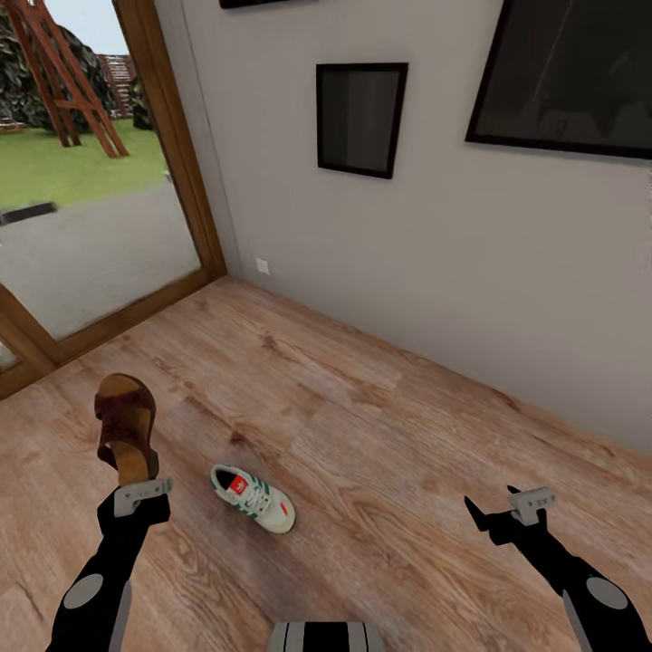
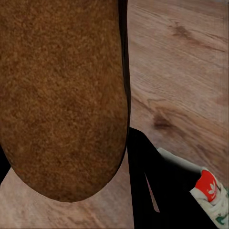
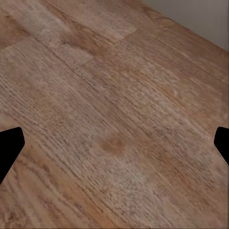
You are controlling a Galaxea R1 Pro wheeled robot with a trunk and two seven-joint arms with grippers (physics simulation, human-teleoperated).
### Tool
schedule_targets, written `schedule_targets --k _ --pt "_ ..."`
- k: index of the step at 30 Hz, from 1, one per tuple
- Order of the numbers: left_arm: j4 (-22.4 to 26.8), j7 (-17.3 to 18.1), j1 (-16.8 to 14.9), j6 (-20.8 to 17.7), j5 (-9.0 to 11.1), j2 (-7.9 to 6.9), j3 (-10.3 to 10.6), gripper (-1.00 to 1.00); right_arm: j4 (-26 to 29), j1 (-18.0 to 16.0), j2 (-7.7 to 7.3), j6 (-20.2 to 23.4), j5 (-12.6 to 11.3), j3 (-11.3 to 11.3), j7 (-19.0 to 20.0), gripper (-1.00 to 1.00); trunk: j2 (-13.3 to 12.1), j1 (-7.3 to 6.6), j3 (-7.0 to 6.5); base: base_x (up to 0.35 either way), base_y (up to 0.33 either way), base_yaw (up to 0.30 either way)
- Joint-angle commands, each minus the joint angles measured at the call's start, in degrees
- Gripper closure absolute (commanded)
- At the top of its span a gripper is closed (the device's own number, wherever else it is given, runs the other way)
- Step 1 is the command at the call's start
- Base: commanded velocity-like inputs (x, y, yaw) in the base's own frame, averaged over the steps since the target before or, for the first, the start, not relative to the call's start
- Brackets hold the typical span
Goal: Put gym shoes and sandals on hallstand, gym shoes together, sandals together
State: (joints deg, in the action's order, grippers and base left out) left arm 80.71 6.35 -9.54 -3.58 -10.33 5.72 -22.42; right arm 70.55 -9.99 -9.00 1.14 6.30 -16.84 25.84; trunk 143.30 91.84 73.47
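The left hand (image 1: 136, 484) holds a dark reddish-brown leather sandal (image 1: 126, 430) by its heel end, lifted off the light brown wood-plank corridor floor (image 1: 380, 453) with its toe pointing away from the robot. In the left wrist view the sandal's suede-like brown footbed (image 2: 62, 95) looms close, with a black finger (image 2: 157, 191) beside it. A white lace-up gym shoe (image 1: 253, 497) with green side stripes and a red tongue patch lies on the floor just right of the left hand; the same shoe (image 2: 212, 198) peeks past the finger. The right hand (image 1: 503, 516) hovers well apart over bare planks, its fingers spread wide and empty, near a pale grey wall (image 1: 453, 244) carrying dark framed pictures (image 1: 359, 119).
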Motion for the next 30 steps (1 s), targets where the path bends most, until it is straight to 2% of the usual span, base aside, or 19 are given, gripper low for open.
schedule_targets --k 1,3,8,12,30 --pt "0.1 0.6 0.0 -0.3 -0.7 0.08 -0.2 1.0 0.1 0.0 0.03 0.1 0.6 -0.2 0.3 -1.0 0.0 -0.03 -0.19 0.0 0.0 0.0" --pt "-0.1 0.6 0.0 -0.3 -0.7 0.08 0.0 1.0 0.1 0.0 0.09 0.2 0.6 -0.4 0.3 -1.0 0.0 -0.08 -0.64 0.0 0.0 0.0" --pt "-0.2 0.6 0.6 -0.2 -0.8 0.31 0.3 1.0 0.2 0.0 0.04 0.1 0.6 -0.4 0.4 -1.0 0.0 -0.08 -0.64 0.0 0.0 0.033" --pt "-0.2 0.6 0.6 -0.2 -0.8 0.35 0.3 1.0 0.3 0.0 0.07 0.2 0.6 -0.4 0.3 -1.0 0.0 -0.08 -0.65 0.0 -0.095 0.201" --pt "-0.2 0.3 0.7 -0.2 -1.0 0.43 0.4 1.0 0.2 0.0 0.14 0.2 0.6 -0.4 0.3 -1.0 0.0 -0.08 -1.34 0.0 -0.258 0.256"
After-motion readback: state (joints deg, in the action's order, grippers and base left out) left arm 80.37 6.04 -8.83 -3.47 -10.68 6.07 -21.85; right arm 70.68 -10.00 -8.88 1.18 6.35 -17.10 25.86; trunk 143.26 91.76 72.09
